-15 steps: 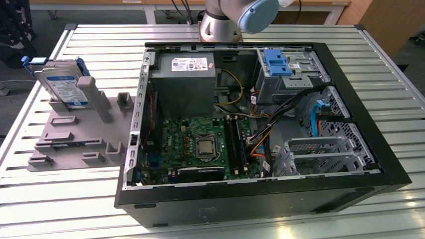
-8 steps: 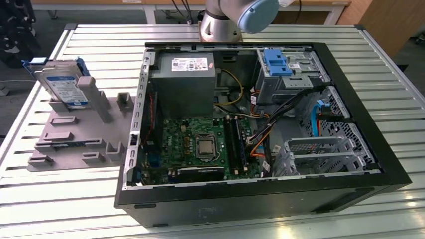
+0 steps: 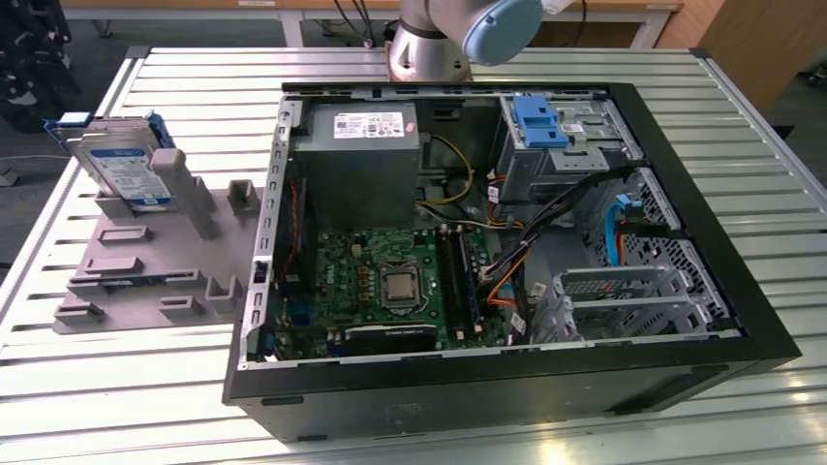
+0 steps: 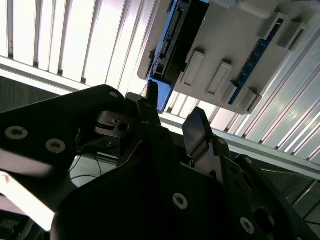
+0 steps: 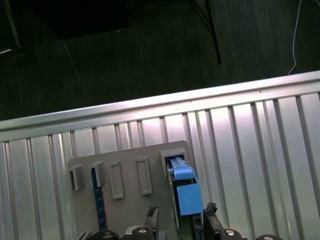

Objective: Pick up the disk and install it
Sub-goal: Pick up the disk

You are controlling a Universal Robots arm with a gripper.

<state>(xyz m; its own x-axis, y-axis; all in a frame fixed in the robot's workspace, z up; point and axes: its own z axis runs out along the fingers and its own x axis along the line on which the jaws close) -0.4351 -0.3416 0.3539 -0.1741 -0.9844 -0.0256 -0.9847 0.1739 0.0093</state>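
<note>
**Exterior view.** The disk stands on edge, leaning slightly, in a slot of the grey fixture in the upper left of the frame. The fixture rests on the slatted bench. The disk is well apart from the open computer case, which occupies the centre and right. Its upper part stands exposed above the slot, labelled face outward.

**Second wrist view.** The end effector is empty. Its fingers are spread, with nothing gripped between them. Beyond them the disk appears edge-on in the fixture, blue rail and connector end toward the camera. No contact is visible.

**First wrist view.** The tips of the end effector sit either side of the line of the disk, whose blue rail projects from the fixture. The tips appear clear of the disk.

**Handling (assessment).**
- The disk is probably rigid and dense for its size.
- The bare metal faces are likely smooth and may slip under light pressure.
- The plastic rails may flex a little.
- Treat the unit as shock-sensitive and keep it from knocking against the slot or the case.
- Grip across the thickness on the exposed upper portion, centred along its length so it does not swing.
- Keep the pads off the connector end.
</note>
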